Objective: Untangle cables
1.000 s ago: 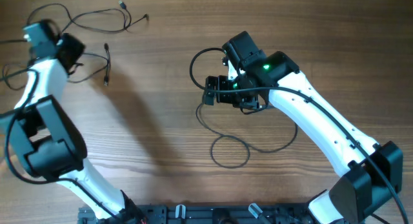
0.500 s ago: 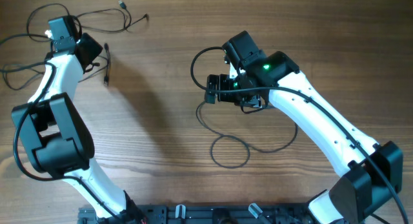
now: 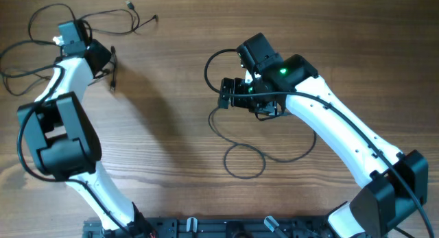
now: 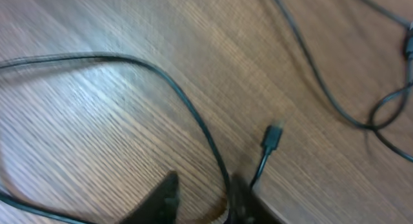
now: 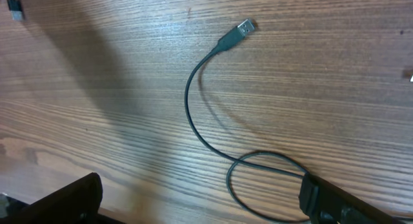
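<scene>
Sprawling over the wooden table [image 3: 171, 94], the cables [image 3: 113, 66] lie in two places. At the far left corner, thin dark strands wander in loose waves, with small plug ends pointing away from the arms. Well apart from them, near the middle, a single cord [image 3: 206, 72] arcs up beside the right arm and curls into a loop on the near side.

The left gripper [image 3: 67, 33] sits among the corner strands. In the left wrist view, which is blurred, its fingertips [image 4: 169, 193] stand a little apart with bare wood showing between them. One strand [image 4: 193, 117] runs down into that gap, close to the right-hand finger; I cannot tell whether it touches. A small dark plug [image 4: 273, 135] lies just beyond the fingers.

The right gripper [image 3: 225, 94] hangs over the middle cord with its jaws spread wide and nothing between them. In its wrist view the cord's silvery USB plug [image 5: 244, 25] rests flat on the wood, and the cord loops just beside one finger [image 5: 326, 197].
</scene>
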Tool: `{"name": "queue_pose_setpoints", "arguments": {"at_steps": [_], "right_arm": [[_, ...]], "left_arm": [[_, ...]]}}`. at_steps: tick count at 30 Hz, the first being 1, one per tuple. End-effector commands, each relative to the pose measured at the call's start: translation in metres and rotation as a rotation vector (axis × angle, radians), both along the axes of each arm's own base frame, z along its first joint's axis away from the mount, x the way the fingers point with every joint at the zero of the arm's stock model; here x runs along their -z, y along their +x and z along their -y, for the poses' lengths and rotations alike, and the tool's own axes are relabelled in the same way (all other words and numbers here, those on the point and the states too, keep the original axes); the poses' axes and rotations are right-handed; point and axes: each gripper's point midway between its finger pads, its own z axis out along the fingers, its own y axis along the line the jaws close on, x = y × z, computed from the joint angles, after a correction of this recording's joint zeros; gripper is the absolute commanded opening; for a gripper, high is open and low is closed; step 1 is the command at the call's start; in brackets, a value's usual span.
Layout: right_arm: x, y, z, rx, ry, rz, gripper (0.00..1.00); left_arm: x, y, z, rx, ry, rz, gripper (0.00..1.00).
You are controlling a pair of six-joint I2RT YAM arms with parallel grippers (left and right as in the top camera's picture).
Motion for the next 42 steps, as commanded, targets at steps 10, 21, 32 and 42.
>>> {"name": "queue_pose_setpoints", "arguments": {"at_steps": [10, 21, 32, 42], "right_arm": [[-0.001, -0.01, -0.004, 0.004, 0.01, -0.042, 1.0], [-0.001, -0.01, -0.004, -0.006, 0.008, -0.038, 0.99], [0.0, -0.012, -0.003, -0.007, 0.001, -0.047, 1.0], [0.0, -0.012, -0.003, -0.009, 0.001, -0.045, 1.0]], "left_arm": [[0.047, -0.004, 0.025, 0.065, -0.105, -0.081, 0.04], [0.021, 0.002, 0.076, 0.211, -0.276, -0.026, 0.04], [-0.032, 0.004, 0.079, 0.245, -0.293, 0.067, 0.04], [-0.097, -0.008, 0.078, 0.255, -0.267, 0.148, 0.04]]}}
